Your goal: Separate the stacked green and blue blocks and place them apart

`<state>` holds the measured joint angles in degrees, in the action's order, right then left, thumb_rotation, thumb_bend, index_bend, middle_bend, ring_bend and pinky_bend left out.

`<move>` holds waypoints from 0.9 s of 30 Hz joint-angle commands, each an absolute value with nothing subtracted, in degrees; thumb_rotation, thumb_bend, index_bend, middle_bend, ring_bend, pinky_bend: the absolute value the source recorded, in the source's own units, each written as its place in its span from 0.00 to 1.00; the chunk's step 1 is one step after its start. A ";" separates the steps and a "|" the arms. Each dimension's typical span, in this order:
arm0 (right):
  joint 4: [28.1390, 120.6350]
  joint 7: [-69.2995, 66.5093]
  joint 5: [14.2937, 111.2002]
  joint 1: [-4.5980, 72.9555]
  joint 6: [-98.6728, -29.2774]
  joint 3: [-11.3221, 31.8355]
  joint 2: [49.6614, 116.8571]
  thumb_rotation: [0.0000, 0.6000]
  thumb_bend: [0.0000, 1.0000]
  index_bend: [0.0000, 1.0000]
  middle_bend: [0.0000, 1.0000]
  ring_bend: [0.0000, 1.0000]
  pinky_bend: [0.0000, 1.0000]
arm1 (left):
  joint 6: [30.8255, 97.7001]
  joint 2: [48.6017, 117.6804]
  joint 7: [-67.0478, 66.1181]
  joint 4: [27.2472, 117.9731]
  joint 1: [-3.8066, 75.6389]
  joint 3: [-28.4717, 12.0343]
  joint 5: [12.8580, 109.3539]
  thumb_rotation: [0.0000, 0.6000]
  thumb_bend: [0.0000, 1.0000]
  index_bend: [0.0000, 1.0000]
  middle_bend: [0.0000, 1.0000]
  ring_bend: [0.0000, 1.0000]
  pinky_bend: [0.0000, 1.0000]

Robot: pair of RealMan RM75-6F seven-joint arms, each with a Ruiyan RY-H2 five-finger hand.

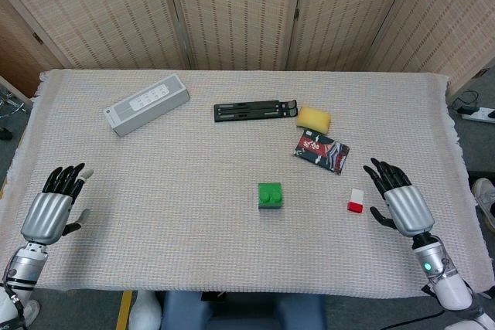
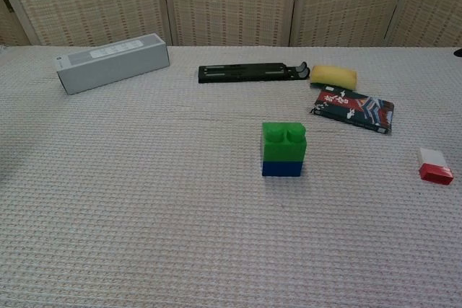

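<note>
A green block (image 1: 270, 194) (image 2: 284, 141) sits stacked on a blue block (image 2: 282, 169) near the middle of the table; from the head view only a thin blue edge shows below the green. My left hand (image 1: 56, 205) hovers at the table's left edge with its fingers spread, holding nothing. At the right edge my right hand (image 1: 396, 195) is likewise spread and empty, well right of the stack. The chest view shows neither hand.
A grey box (image 1: 147, 103) (image 2: 112, 62) lies back left. Behind the stack are a black flat bar (image 1: 255, 110) (image 2: 253, 72), a yellow sponge (image 1: 314, 119) (image 2: 333, 76) and a dark patterned packet (image 1: 321, 151) (image 2: 353, 108). A small red-and-white block (image 1: 356, 200) (image 2: 435, 166) lies near my right hand.
</note>
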<state>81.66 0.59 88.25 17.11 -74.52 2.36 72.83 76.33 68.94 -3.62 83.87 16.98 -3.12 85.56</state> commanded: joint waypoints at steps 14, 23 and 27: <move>85.50 0.81 91.03 19.17 -72.06 1.32 71.18 1.00 0.38 0.00 0.00 0.00 0.11 | 76.65 68.82 -3.30 84.27 16.87 -2.78 86.32 1.00 0.42 0.11 0.06 0.00 0.00; 92.66 4.57 89.75 30.80 -55.10 3.75 67.31 1.00 0.38 0.00 0.00 0.00 0.11 | 76.63 68.96 -2.38 83.81 17.02 -3.34 85.77 1.00 0.42 0.11 0.06 0.00 0.00; 92.97 4.86 89.34 33.89 -52.64 5.17 68.91 1.00 0.38 0.00 0.00 0.02 0.11 | 76.58 68.94 -1.95 83.53 17.03 -3.54 85.46 1.00 0.42 0.11 0.06 0.00 0.00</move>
<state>92.25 4.19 89.88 32.33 -54.16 4.16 68.37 76.60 68.95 -1.97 83.54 17.03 -3.52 85.48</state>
